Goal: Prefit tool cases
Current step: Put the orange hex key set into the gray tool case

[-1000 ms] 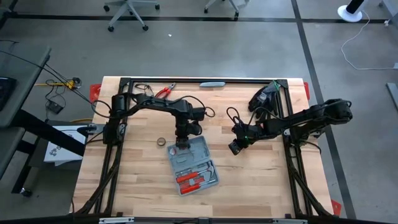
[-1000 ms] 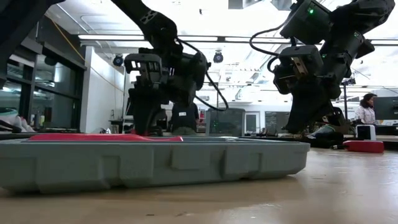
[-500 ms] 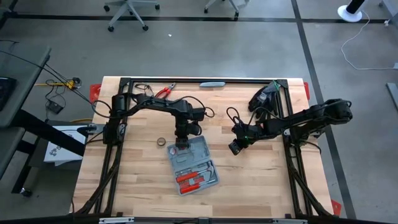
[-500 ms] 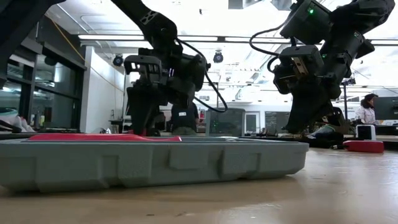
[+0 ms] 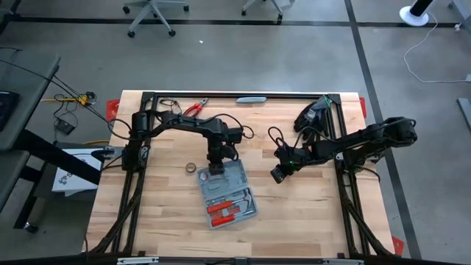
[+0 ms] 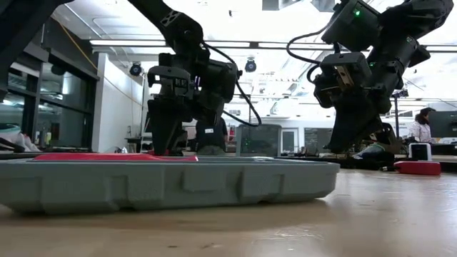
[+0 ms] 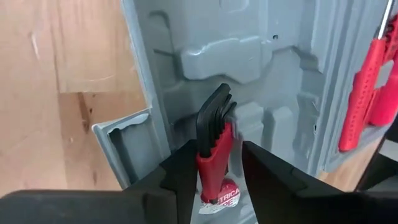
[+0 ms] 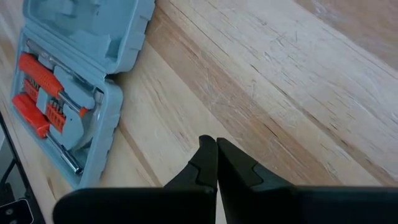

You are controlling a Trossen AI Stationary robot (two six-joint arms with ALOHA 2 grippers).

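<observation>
**Left hand over the open tool case**

From above, the grey-blue tool case [image 5: 229,194] lies open near the middle of the wooden bench [image 5: 309,213]; the left hand [image 5: 215,168] sits at its far end, the right hand [image 5: 278,174] just beside the case.

Left wrist view: the fingers [image 7: 186,171] stand slightly apart either side of a red-sleeved hex key set [image 7: 214,149] in the case, contact unclear.

Right wrist view: the right hand's fingers are closed, empty.

tool case [image 7: 261,93]: cut off by wrist view's edges | hex-key set [image 7: 214,155]: label partly hidden
</observation>
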